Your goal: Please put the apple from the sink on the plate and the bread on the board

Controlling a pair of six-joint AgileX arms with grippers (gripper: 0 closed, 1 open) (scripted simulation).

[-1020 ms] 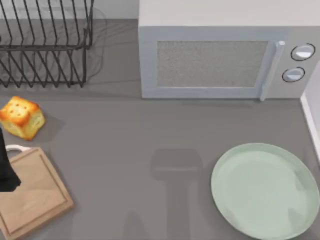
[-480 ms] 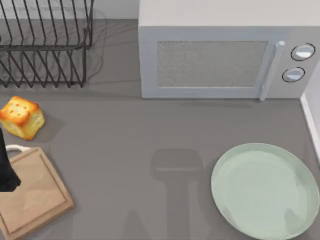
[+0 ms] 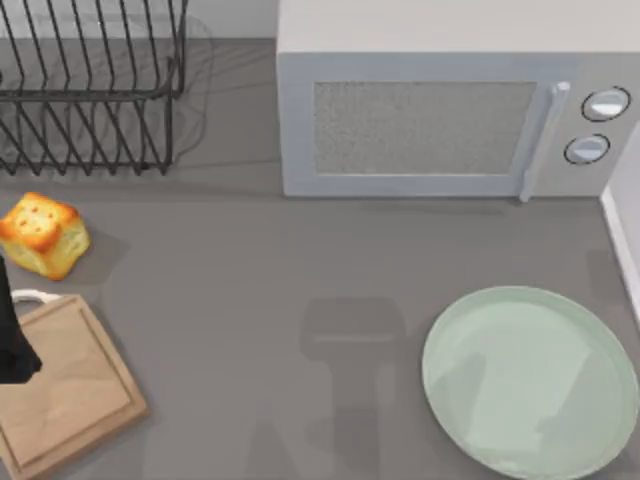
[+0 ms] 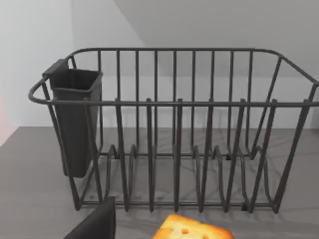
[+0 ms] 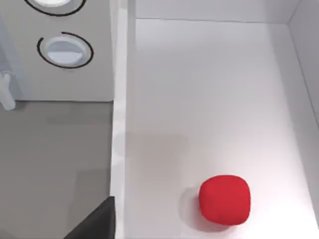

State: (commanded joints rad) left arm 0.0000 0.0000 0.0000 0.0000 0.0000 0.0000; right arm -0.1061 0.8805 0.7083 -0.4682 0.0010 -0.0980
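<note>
Soft, even light falls from overhead, with no glare and no hard highlights. Broad blurred shadows lie on the grey table (image 3: 260, 300) and cross the plate (image 3: 600, 345). The bread (image 3: 42, 235) casts a short soft shadow to its right, and the dish rack (image 3: 90, 85) throws thin line shadows. In the white sink (image 5: 209, 89), the apple (image 5: 225, 198) sits over a faint pink-grey shadow
</note>
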